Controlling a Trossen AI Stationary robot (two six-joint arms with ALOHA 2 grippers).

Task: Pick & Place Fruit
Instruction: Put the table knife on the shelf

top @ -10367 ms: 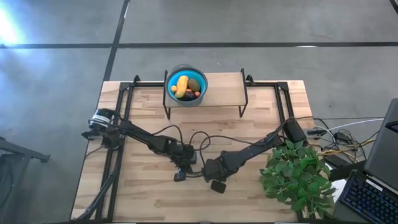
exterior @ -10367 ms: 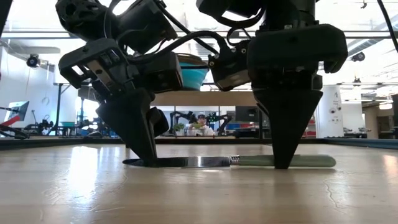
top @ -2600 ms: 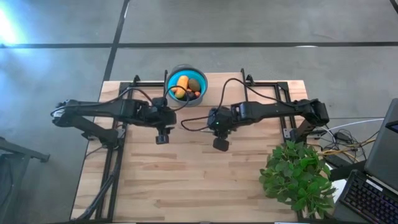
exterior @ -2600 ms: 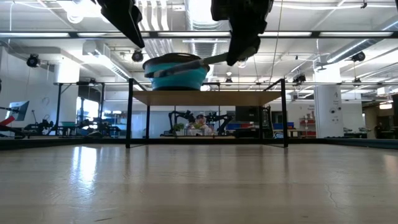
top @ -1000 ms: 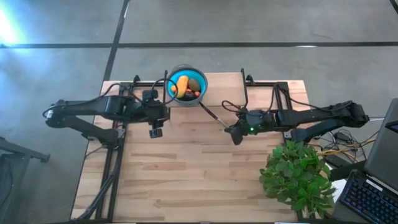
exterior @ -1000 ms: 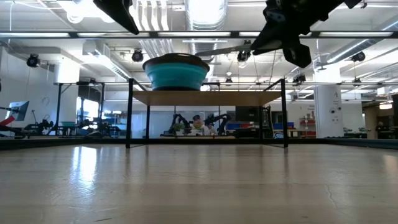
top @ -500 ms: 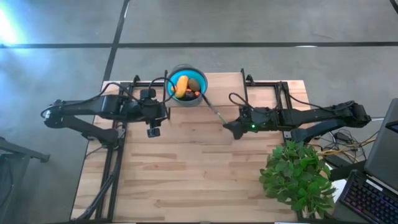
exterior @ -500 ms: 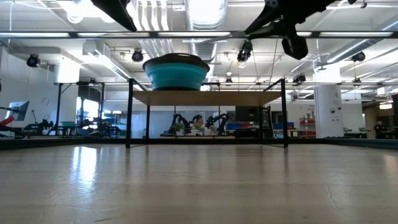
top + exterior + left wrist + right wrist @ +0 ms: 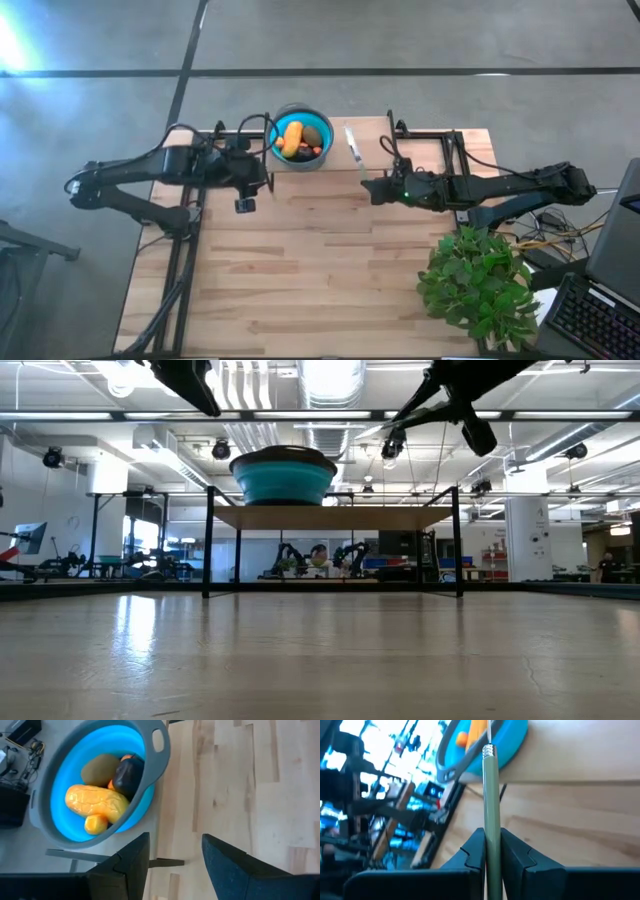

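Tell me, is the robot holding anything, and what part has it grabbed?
Yes. The right gripper is shut on the utensil, pinching its green handle. The left gripper is open and holds nothing, near the bowl of fruit.

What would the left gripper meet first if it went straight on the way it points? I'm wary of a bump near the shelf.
Probably bare tabletop: the left gripper, fingers open, faces the wood beside the blue bowl, though depth is unclear.

Grey concrete floor (image 9: 420, 40) with dark seams runs around the light wooden table (image 9: 300, 270). A leafy green plant (image 9: 475, 280) sits at one corner. Beyond it there's an open workshop with ceiling strip lights (image 9: 330, 415) and white pillars (image 9: 522, 550).
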